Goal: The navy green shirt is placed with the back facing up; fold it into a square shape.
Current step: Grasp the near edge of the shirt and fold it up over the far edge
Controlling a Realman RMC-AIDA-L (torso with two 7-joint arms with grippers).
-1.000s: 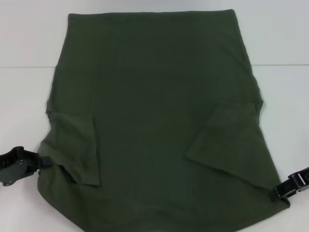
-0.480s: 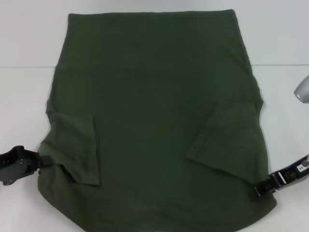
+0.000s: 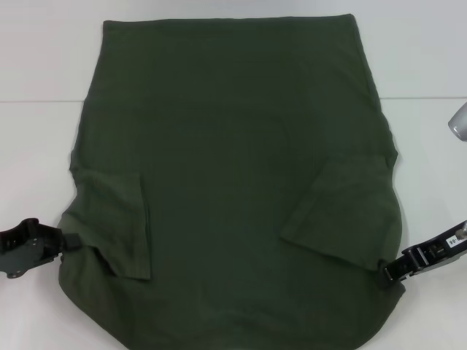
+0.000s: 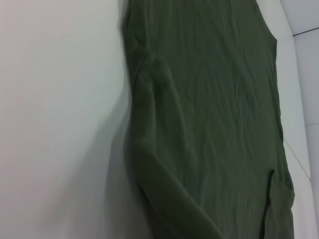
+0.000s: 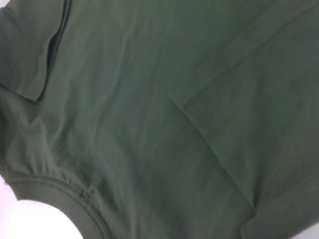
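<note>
Head view: left gripper (image 3: 67, 241) and right gripper (image 3: 389, 273) low at the navy green shirt (image 3: 233, 175) shoulders, left jaws closed on the fabric, right jaws' state unclear.

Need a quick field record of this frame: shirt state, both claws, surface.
shirt: navy green shirt lying flat, plain side up, no lettering visible
sleeves: both folded inward onto the body
fold stage: not yet a square, body still full length
left claw: left claw at the shirt's near left edge, at the fabric
right claw: right claw at the shirt's near right edge, at the fabric
surface: white table
</note>
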